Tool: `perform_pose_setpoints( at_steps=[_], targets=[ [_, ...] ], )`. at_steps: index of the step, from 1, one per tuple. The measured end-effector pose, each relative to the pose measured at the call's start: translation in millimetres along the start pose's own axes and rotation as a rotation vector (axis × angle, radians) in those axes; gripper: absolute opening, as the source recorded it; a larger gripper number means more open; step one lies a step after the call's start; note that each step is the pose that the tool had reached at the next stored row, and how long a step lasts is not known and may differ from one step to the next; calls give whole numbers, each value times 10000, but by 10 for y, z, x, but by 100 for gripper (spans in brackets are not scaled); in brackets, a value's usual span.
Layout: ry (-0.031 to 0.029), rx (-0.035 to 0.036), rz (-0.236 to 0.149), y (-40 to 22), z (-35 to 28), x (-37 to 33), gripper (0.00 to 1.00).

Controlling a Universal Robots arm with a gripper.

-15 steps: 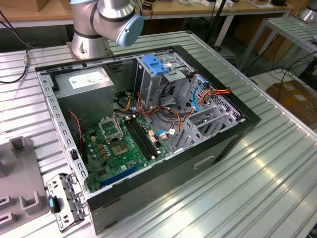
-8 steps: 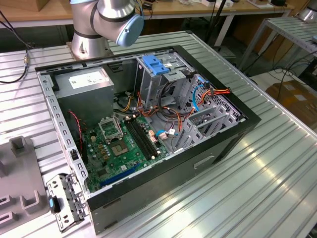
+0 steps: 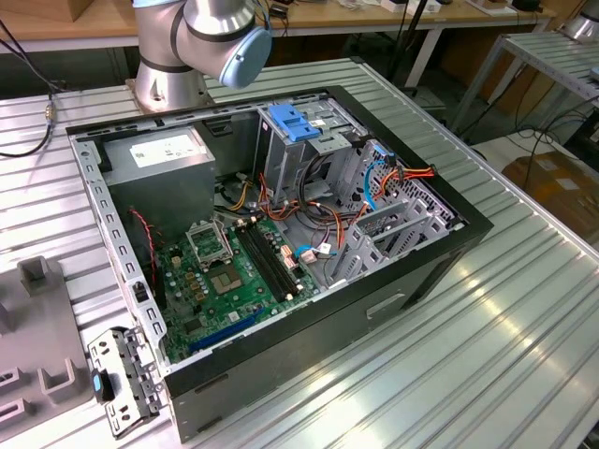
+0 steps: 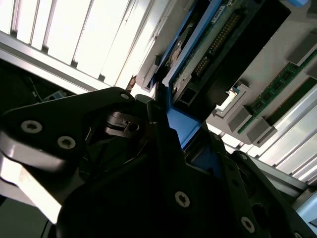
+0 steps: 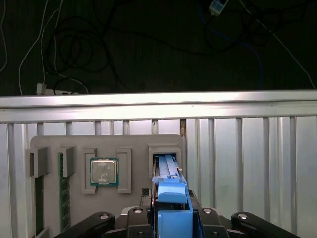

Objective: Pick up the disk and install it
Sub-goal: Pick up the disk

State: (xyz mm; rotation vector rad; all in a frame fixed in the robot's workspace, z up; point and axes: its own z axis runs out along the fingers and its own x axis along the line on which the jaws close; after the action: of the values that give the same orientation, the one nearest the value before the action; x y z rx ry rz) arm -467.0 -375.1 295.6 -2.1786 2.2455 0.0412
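In the first wrist view the disk [image 5: 168,171] stands on edge at a slot of the grey holder plate [image 5: 133,144], its blue side rail toward the camera. My gripper [image 5: 172,203] is closed on that rail, with black fingers [image 5: 133,215] on either side. The second wrist view shows the disk [image 4: 215,42] from close by, connector edge and blue rail visible, clamped in the gripper [image 4: 181,124]. Whether the disk still rests in the slot I cannot tell.
The holder plate also carries a processor chip [image 5: 104,172] and memory sticks [image 5: 62,191]. In the exterior view, the open computer case [image 3: 440,253] lies on the ribbed metal table with a drive cage with a blue top [image 3: 295,122], a grey power supply [image 3: 164,154] and a green motherboard [image 3: 225,276]. The arm's base [image 3: 178,56] stands behind the case.
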Motion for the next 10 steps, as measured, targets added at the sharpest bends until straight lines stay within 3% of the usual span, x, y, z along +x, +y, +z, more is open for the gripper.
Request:
perform_pose_setpoints(
  at_steps=[5,10],
  targets=[
    [1,-1,0,0,-19,0,37],
    [0,0,0,1,-90,-2,37]
  ],
)
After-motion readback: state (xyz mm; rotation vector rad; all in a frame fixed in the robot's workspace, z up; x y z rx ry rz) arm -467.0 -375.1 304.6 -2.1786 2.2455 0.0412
